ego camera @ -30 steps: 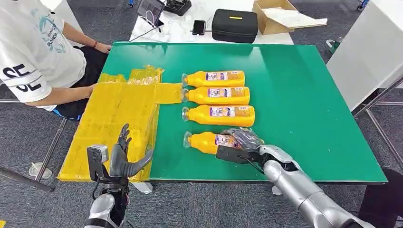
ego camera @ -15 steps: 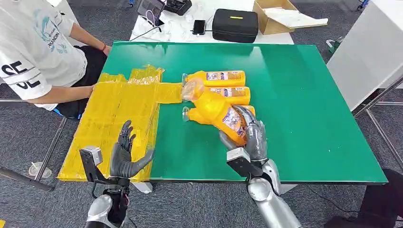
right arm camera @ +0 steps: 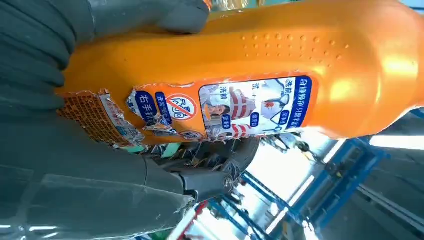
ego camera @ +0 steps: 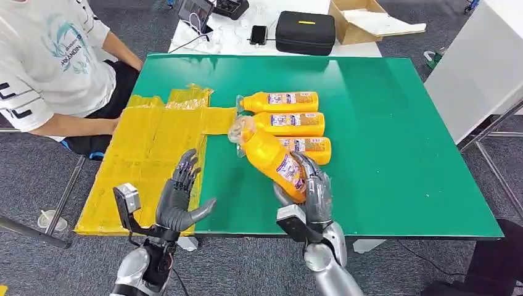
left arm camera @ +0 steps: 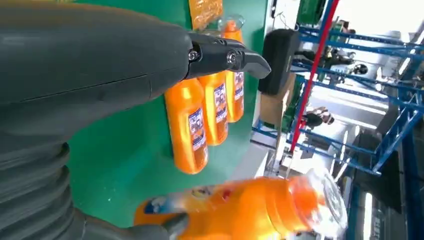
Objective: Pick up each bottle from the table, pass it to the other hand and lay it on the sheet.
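While three orange bottles (ego camera: 280, 102) lie side by side on the green surface (ego camera: 382, 142), a person (ego camera: 49, 68) sits at the far-left edge by the yellow sheet (ego camera: 148, 160). Right hand (ego camera: 310, 194), fingers (ego camera: 317, 179) wrapped round a fourth bottle (ego camera: 271, 157), holds it tilted above surface, cap twd sheet. Left hand (ego camera: 179, 200) is empty, fingers spread, over sheet's near edge.

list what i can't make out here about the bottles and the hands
- Held bottle: in the head view the right hand covers its base; in the right wrist view its torn label can't be read in full.
- Third lying bottle: the held bottle hides its neck in the head view.
- Left hand: in the left wrist view its grey cover blocks most of its fingers.
- Yellow sheet: the left hand hides part of its near edge.
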`<state>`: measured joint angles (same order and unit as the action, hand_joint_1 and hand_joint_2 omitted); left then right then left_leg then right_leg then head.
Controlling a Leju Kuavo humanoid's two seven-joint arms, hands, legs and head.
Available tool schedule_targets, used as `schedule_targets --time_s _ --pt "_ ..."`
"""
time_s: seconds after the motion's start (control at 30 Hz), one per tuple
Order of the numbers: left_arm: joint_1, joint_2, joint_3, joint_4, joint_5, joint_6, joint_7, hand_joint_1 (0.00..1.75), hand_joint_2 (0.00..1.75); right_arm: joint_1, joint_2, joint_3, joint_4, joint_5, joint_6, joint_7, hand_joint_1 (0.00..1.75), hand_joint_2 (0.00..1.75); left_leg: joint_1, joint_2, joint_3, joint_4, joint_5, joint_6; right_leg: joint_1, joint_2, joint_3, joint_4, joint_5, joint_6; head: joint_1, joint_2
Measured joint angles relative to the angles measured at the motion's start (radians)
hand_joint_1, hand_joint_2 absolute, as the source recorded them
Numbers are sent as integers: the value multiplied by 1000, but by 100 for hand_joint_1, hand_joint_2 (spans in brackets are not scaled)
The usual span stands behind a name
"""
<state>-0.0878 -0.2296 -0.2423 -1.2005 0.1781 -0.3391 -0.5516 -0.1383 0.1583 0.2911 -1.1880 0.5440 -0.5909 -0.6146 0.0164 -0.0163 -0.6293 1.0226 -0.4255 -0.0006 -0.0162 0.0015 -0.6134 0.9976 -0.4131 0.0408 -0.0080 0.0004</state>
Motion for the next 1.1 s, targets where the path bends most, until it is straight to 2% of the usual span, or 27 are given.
schedule_targets --time_s 0.27,0.63,1.1 --pt "-5 8 -13 0 5 -13 3 0 175 -12 23 8 58 13 15 -19 175 175 0 0 0 0 0 0 0 0 0 0 0 0 0 0" --pt "-68 8 -45 85 49 -46 32 0 175 -78 121 148 238 86 -89 -59 175 175 1 0 0 0 1 -1 2 0 0 0 0 0 0 0" --pt "-92 8 -32 170 166 -104 59 0 175 -91 150 216 339 100 -108 -48 175 175 1 0 0 0 0 -1 2 0 0 0 0 0 0 0"
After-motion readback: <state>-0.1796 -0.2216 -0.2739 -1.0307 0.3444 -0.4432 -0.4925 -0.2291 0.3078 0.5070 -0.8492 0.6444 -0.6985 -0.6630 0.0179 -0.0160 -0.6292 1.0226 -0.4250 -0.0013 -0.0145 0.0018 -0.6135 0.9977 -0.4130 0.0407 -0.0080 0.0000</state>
